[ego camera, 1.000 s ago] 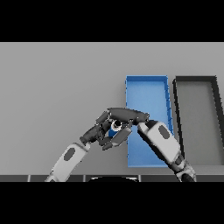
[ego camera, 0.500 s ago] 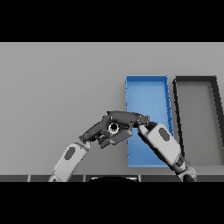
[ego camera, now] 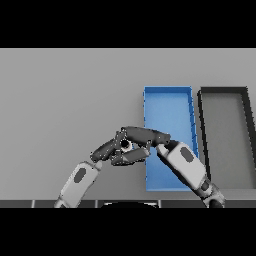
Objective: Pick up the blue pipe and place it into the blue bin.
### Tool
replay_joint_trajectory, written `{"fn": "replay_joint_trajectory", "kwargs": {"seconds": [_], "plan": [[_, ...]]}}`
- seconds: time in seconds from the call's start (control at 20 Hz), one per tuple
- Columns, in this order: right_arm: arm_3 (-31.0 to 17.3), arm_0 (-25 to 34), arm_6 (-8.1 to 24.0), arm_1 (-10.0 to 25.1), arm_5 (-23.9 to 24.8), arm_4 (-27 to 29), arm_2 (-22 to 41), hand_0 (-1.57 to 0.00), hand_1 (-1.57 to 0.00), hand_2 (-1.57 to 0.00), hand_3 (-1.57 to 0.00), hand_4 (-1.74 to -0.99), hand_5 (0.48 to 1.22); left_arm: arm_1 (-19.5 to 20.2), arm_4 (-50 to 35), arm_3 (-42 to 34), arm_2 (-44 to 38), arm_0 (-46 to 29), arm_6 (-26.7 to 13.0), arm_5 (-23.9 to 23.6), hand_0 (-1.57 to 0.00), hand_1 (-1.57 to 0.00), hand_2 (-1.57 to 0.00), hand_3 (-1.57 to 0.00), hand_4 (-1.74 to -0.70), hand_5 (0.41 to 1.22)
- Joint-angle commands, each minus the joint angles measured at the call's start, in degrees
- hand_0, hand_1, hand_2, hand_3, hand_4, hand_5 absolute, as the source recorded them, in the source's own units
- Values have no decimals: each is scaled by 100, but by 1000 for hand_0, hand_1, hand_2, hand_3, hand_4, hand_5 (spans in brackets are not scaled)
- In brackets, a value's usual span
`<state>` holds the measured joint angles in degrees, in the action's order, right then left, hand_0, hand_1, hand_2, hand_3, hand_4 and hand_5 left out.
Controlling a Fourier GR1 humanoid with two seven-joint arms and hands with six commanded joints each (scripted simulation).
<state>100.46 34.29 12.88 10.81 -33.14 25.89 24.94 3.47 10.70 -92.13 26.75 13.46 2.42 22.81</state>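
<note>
Grey table (ego camera: 65, 100), wide and bare on its left side. On the right sit two long bins side by side, long axes running away from the robot: a dark bin (ego camera: 246, 130) farthest right, the blue bin (ego camera: 167, 102) just left of it.

Right hand (ego camera: 145, 135) reaches in from the lower right, its forearm crossing the near half of the blue bin, fingers stretched leftward past the bin's left wall. Left hand (ego camera: 112, 152) comes up from the lower left – fingers curled, meeting the right hand's fingertips.

Between the two hands sits the blue pipe (ego camera: 125, 145), seen almost end-on as a small pale ring with a dark centre (long axis can't be judged). The right hand's fingers and thumb look closed around it; the left hand's curled fingers touch or nearly touch it – which of the two truly carries it, cannot tell.

Key relation: pipe lies just left of the bin's left wall, so the carry is a short shift to the right – right hand is the nearer one.
</note>
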Motion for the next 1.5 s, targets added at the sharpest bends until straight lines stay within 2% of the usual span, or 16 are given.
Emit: {"fn": "replay_joint_trajectory", "kwargs": {"seconds": [0.0,0.05,0.1,0.2,0.3,0.4,0.45,0.55,0.7,0.75,0.85,0.95,1.05,1.2,1.35,1.45], "plan": [[38,-10,76,-19,62,-19,52,-1566,-1566,-1566,-1565,-1488,1214,-25,57,12,-9,-9,-50,-36,-273,-259,-248,-252,-955,972],[12,-11,44,-2,64,36,44,-1567,-1567,-1567,-1566,-1488,1216,-44,51,71,-58,37,-115,-50,-218,-207,-198,-201,-923,899],[39,-52,113,31,93,62,64,-1568,-1568,-1568,-1567,-1488,1217,-37,16,36,-49,-61,13,-45,-175,-165,-159,-161,-899,836],[79,-72,71,93,104,73,33,-1569,-1569,-1569,-1568,-1487,1218,-48,-35,30,-99,-62,-117,-55,-111,-106,-101,-102,-861,734],[-38,11,76,46,129,-66,53,-1570,-1570,-1570,-1569,-1487,1219,-127,-243,-24,-148,-213,-230,-26,-71,-67,-64,-65,-882,671],[-53,45,63,11,178,42,20,-1570,-1570,-1570,-1570,-1488,1220,-144,-298,-5,-221,-255,-552,-69,-45,-43,-41,-41,-889,639],[-39,-2,169,-26,198,267,49,-1570,-1570,-1570,-1570,-1489,1220,-161,-328,13,-218,-279,-662,-51,-36,-34,-32,-33,-895,625],[-8,31,589,12,357,1068,-26,-1571,-1571,-1571,-1570,-1489,1220,-210,-351,-31,-188,-287,-848,-49,-23,-21,-20,-21,-904,589],[38,498,1182,160,887,2403,-274,-1571,-1571,-1571,-1571,-1491,1221,-205,-393,-45,-178,-387,-814,-22,-11,-10,-10,-10,-918,527],[92,660,1290,236,1096,2593,-334,-1571,-1571,-1571,-1571,-1490,1221,-234,-389,-57,-183,-358,-878,-56,-9,-8,-8,-8,-922,515],[63,1188,1290,463,1379,2918,-603,-1571,-1571,-1571,-1571,-1492,1221,-192,-405,-136,-146,-433,-915,-8,-5,-5,-5,-5,-925,500],[-73,1702,1142,573,1318,3059,-749,-1571,-1571,-1571,-1571,-1494,1221,-154,-436,-220,-157,-441,-924,12,-3,-3,-3,-3,-927,493],[-343,2178,1053,759,1396,3284,-986,-1571,-1571,-1571,-1571,-1495,1221,-99,-431,-263,-173,-447,-919,22,-2,-1,-1,-1,-925,488],[-1073,2751,851,1046,1907,3091,-1370,-1571,-1571,-1571,-1571,-1496,1221,-81,-340,-257,-155,-448,-919,-18,0,0,0,0,-912,486],[-1793,2969,787,1400,2085,2788,-1599,-1571,-1571,-1571,-1571,-1498,1221,-82,-335,-334,-160,-435,-997,-42,0,0,0,0,-891,486],[-2354,2899,743,1420,2049,2545,-1592,-1571,-1571,-1571,-1571,-1498,1221,-96,-348,-325,-140,-461,-1028,-22,1,1,1,1,-889,484]]}}
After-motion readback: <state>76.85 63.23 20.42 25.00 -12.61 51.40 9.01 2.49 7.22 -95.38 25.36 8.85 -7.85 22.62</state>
